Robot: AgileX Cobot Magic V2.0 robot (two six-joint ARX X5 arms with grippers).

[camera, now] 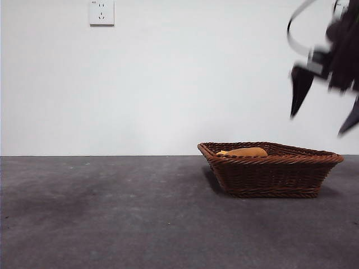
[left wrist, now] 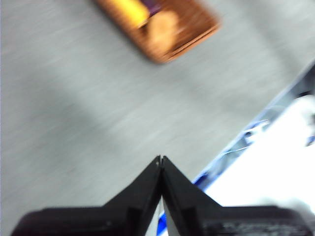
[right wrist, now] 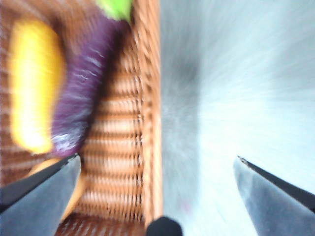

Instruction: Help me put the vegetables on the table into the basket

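The brown wicker basket [camera: 269,168] stands on the grey table [camera: 112,213] at the right. The tip of the yellow-orange vegetable [camera: 244,152] shows over its rim. In the blurred right wrist view the basket [right wrist: 128,147] holds the purple eggplant [right wrist: 81,103] with its green stem, the yellow-orange vegetable [right wrist: 32,83] and a bit of the tan potato [right wrist: 74,194]. My right gripper [right wrist: 157,172] is open and empty, just above the basket's rim; it shows at the upper right of the front view [camera: 322,112]. My left gripper [left wrist: 161,160] is shut and empty, far from the basket [left wrist: 162,27].
A white wall with a socket [camera: 101,12] stands behind the table. The left wrist view shows the table's edge and a bright white area beyond it [left wrist: 275,172].
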